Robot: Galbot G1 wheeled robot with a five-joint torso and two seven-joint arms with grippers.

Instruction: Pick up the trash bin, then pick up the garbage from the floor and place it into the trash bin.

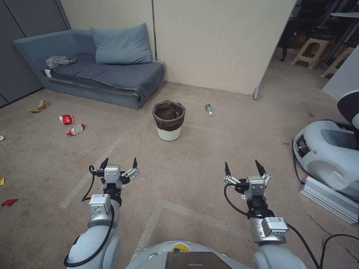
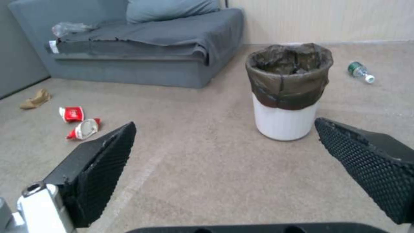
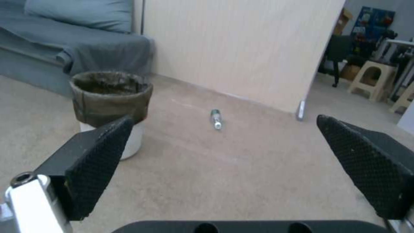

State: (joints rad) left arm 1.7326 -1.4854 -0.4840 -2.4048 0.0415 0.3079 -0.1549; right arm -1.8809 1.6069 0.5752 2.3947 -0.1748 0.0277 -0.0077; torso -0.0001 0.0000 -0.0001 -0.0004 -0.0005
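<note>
The small round white plastic trash bin (image 1: 168, 121) with its dark liner stood untouched on the carpet ahead; left gripper (image 1: 119, 163) and right gripper (image 1: 244, 168) hung released, well short; the first step, reaching it, was judged still pending.

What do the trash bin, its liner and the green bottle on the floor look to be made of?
The trash bin: smooth white plastic, judging by its even, slightly glossy wall. Its liner: thin dark brown plastic film, wrinkled and folded over the rim. The green bottle: probably clear-tinted plastic with a white cap.
</note>
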